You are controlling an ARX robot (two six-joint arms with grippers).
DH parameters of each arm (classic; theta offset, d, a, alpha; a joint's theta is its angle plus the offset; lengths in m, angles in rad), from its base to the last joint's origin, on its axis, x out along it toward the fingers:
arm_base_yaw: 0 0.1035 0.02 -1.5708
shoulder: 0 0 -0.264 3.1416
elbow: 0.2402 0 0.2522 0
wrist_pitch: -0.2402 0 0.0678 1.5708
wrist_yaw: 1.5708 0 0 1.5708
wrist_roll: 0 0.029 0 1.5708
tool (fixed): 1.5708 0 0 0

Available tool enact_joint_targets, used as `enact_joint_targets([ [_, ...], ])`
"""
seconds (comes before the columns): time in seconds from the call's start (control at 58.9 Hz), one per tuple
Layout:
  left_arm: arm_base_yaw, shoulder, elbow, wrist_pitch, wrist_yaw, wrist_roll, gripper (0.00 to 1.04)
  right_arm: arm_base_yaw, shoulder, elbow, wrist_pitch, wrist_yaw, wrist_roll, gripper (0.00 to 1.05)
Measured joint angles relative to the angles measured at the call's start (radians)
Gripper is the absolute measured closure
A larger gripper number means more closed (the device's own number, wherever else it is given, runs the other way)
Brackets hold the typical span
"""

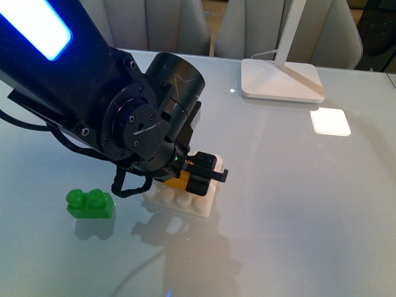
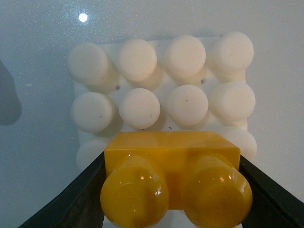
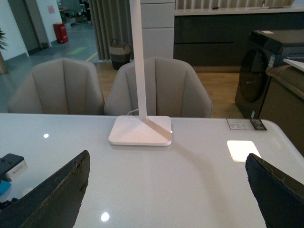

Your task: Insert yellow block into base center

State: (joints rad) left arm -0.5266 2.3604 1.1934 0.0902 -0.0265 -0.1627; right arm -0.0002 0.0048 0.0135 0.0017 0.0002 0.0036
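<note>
Yellow block (image 2: pixel 173 183): nearest the left wrist camera, studs facing the lens, held between the two dark fingers (image 2: pixel 71 199) of the left gripper (image 1: pixel 189 175); the fingers press on its two short ends, so the jaws are pinching it.

Block relative to jaws: centred between them, level across, its body sticking out past the fingertips toward the base.

Base (image 2: pixel 95 61): white studded plate straight ahead of the jaws in the left wrist view; two full rows of studs show beyond the block, and the nearer rows are partly hidden behind it. In the front view the base (image 1: pixel 201 207) lies under the gripper, with the block (image 1: pixel 176 182) low over it or touching it; I cannot tell which.

Step in hand: the placing step, block carried to the base and lined up over its middle columns.

Next move, as I judge it: bring the block squarely onto the centre studs and push until it seats, then spread the jaws; a small offset would leave it sitting on stud tops.

Green brick (image 1: pixel 90 203): on the table, well apart from the jaws, on the left arm's side.

Right gripper (image 3: pixel 166 190): fingers spread wide, nothing between them, facing the lamp foot (image 3: pixel 140 130).
</note>
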Motion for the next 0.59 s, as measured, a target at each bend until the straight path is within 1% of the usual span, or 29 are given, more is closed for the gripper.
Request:
enact_joint_targets([
  [0.595, 0.000, 0.021, 0.002, -0.001, -0.002, -0.001, 0.42, 0.000, 0.000, 0.000, 0.000, 0.000, 0.000, 0.09],
])
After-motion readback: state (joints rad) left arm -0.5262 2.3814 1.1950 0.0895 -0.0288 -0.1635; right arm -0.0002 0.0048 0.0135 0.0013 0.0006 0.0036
